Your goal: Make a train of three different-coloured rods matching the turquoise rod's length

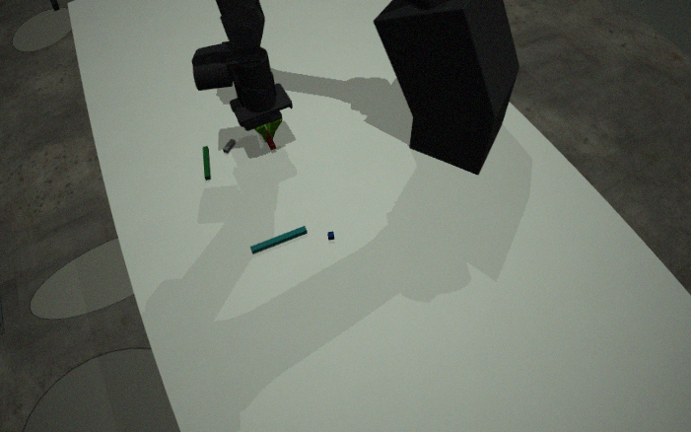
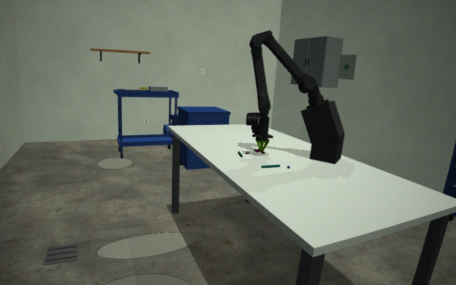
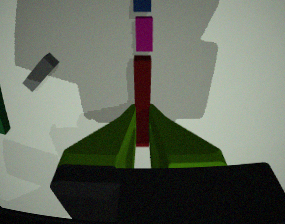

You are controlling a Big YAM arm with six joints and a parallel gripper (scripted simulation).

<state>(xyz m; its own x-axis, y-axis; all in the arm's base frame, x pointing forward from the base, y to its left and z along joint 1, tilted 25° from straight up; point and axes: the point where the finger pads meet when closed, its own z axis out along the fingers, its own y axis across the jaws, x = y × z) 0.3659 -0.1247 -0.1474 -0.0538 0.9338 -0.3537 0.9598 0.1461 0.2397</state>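
Pincer (image 3: 143, 152) clamped on the red rod (image 3: 142, 99), held low over the surface (image 1: 444, 322) with its far end just short of the magenta rod (image 3: 143, 34) and blue rod (image 3: 142, 2), apparently to complete a 7+2+1 train.

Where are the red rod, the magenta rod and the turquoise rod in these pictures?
red rod (image 3: 142, 96), wrist view, middle of the part showing beyond the fingers
magenta rod (image 3: 143, 34), wrist view, centre of its top face
turquoise rod (image 1: 278, 240), top view, midpoint of its length
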